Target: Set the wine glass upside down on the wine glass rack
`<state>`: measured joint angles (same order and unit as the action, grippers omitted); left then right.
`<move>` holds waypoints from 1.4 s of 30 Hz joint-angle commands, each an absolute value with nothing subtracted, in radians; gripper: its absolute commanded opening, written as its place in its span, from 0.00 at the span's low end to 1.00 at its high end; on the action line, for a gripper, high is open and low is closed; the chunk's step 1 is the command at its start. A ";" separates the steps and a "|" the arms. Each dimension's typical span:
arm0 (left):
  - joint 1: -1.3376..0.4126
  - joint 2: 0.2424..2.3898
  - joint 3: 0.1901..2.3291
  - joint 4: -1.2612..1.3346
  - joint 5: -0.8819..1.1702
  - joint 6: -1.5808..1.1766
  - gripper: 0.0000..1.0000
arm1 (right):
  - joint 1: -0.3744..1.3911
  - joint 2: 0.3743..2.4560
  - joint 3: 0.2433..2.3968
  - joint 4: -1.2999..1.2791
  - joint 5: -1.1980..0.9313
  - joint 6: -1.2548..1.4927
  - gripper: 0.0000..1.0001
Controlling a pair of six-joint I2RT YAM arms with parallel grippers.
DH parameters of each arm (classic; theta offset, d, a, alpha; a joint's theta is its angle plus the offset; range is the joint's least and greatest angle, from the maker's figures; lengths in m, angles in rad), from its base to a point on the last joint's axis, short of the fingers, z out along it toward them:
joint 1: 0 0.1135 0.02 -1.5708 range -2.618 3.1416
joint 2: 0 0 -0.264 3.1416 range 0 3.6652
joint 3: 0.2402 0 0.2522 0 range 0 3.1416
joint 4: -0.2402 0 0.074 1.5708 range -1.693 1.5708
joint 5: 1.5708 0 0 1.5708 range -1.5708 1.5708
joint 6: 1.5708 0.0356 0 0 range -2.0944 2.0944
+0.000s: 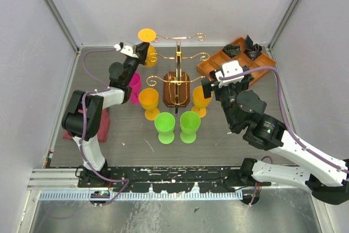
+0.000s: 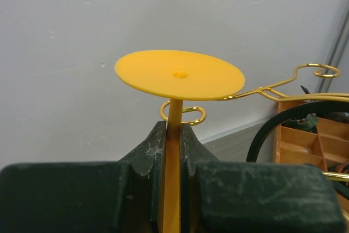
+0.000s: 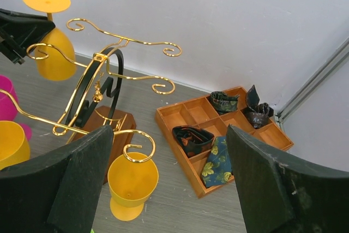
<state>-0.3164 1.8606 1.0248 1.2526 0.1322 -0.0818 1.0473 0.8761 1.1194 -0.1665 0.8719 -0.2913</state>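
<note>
My left gripper [image 2: 173, 135] is clamped on the stem of the inverted orange plastic wine glass [image 2: 180, 73], at the far-left arm of the gold wire rack [image 1: 177, 83]. My right gripper [image 3: 169, 184] hangs wide open, holding nothing. I judge the hanging step is in hand: next, seat the foot on the wire arm, then release.

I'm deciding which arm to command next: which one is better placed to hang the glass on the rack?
Left. The left gripper is shut on the stem of the upside-down yellow glass, beside a curled arm of the rack. The right gripper is open and empty, across the rack.
</note>
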 commanded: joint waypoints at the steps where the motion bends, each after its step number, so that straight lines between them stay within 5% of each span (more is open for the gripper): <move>1: -0.330 1.856 1.004 1.280 0.206 -0.042 0.00 | 1.053 0.856 1.131 -0.127 0.894 -0.318 0.90; 42: -0.335 2.020 1.220 1.167 0.394 -0.167 0.00 | 1.054 0.860 1.109 -0.126 0.921 -0.311 0.90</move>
<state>-0.3275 2.0251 1.2224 1.1221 0.3840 -0.1719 1.0477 0.8581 1.1107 -0.1661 0.9035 -0.3058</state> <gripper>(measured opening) 0.145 0.900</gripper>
